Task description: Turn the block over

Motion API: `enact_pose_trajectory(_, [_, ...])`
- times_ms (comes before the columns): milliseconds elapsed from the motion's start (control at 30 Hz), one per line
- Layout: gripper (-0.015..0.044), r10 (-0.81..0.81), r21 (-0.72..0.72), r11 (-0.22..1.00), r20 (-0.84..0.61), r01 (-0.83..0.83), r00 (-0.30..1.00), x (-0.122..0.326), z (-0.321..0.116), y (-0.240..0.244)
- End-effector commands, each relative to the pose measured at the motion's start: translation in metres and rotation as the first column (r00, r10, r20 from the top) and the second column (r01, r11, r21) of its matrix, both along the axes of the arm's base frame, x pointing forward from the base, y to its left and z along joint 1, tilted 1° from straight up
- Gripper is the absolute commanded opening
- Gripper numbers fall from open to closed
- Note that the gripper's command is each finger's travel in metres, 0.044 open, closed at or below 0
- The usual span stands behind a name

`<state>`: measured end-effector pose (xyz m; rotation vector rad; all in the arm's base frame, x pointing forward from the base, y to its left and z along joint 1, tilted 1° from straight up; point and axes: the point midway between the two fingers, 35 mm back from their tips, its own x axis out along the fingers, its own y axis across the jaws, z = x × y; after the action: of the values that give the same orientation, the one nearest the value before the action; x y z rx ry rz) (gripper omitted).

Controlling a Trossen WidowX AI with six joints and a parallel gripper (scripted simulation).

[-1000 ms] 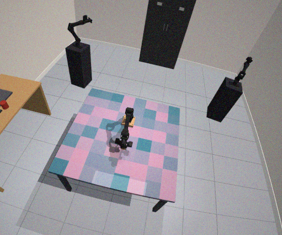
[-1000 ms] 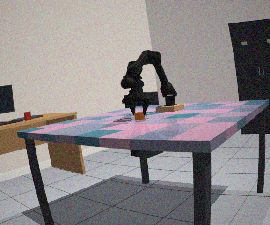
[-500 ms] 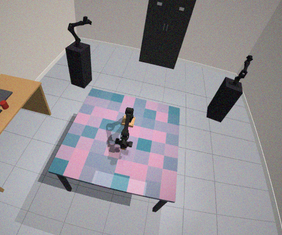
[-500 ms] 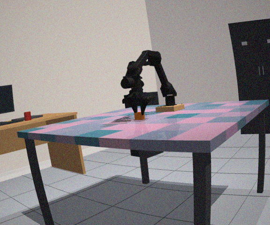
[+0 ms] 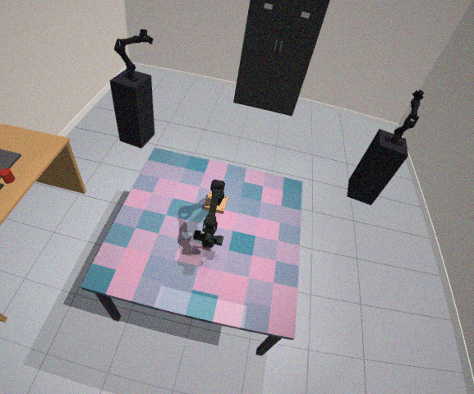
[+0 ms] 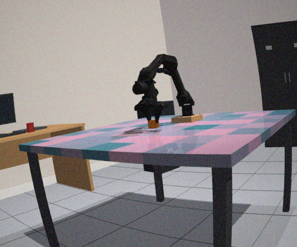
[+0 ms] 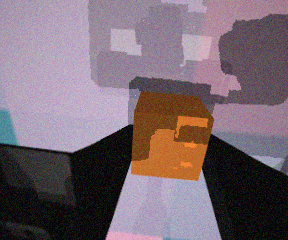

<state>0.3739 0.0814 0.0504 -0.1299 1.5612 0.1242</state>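
The orange block [image 6: 153, 124] [image 7: 170, 145] is held between the two black fingers, upright and very low over the patchwork table [image 5: 266, 271] [image 6: 175, 144]. It seems to be just off the surface, with a shadow close below it. My gripper [image 6: 153, 121] [image 7: 167, 135] points down and is shut on the block, one finger on each side. In the top view the gripper body hides nearly all of the block. The wrist view shows two orange faces with patches of shadow; I cannot tell a mark on them. The underside is hidden.
The arm's wooden base plate [image 5: 220, 208] [image 6: 187, 118] is on the table behind the gripper. A wooden desk [image 5: 33, 146] [image 6: 71, 126] with a red cup [image 5: 6, 175] [image 6: 30, 127] stands off to the left. Two other arms stand on black pedestals [image 5: 132, 110] [image 5: 376, 167] away from the table.
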Motion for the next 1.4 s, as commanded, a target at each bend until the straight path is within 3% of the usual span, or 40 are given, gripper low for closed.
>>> enact_pose_trajectory(0, [0.0000, 0.003, 0.007, 1.000, 0.022, -0.003, 1.000, 0.0026, 0.0129, 0.0009])
enact_pose_trajectory(1367, [0.0000, -0.020, 0.086, 0.996, 0.507, -0.028, 0.862, -0.0017, 0.0036, 0.0003])
